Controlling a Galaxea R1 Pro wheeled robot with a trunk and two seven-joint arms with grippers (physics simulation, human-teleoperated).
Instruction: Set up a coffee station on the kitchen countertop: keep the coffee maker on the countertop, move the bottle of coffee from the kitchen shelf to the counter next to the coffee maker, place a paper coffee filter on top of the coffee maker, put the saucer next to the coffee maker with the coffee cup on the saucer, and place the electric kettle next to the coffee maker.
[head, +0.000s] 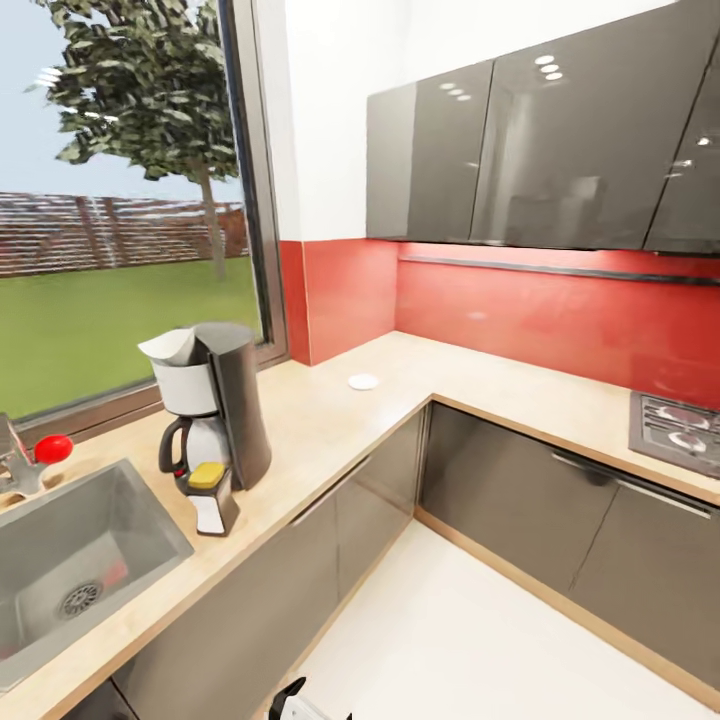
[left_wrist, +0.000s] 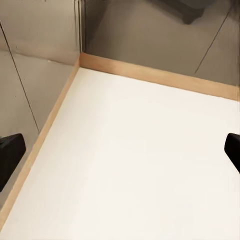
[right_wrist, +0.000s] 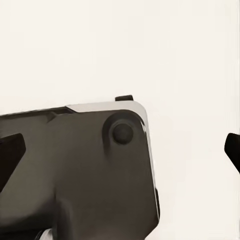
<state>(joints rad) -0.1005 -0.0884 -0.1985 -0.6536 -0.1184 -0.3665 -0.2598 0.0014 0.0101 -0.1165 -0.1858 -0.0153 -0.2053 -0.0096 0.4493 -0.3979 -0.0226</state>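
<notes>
Coffee maker, dark grey w/ white filter basket and glass carafe (head: 212, 420), stands upright on the pale wood-look countertop (head: 330, 410), just beside the grey steel sink (head: 70, 560). White paper coffee filter (head: 170, 347) sits on top of it, tilted up at one side. Small white round saucer (head: 363, 381) lies flat further along the counter toward the corner, well apart from the machine. Red backsplash (head: 560, 320) behind, glossy grey wall cabinets (head: 540, 140) above, stove burner (head: 680, 430) at far end.

Left gripper (left_wrist: 120, 155) now: black fingertips (left_wrist: 10, 155) spread wide, nothing between them, hanging over cream floor (left_wrist: 140, 165) near the wooden plinth (left_wrist: 160, 76) of the base cabinets. Right gripper (right_wrist: 120, 150): tips also far apart, released, holding nothing; dark grey robot part (right_wrist: 75, 170) lies beyond it over the same cream floor. Both hands low, well below counter and far from coffee maker.
</notes>
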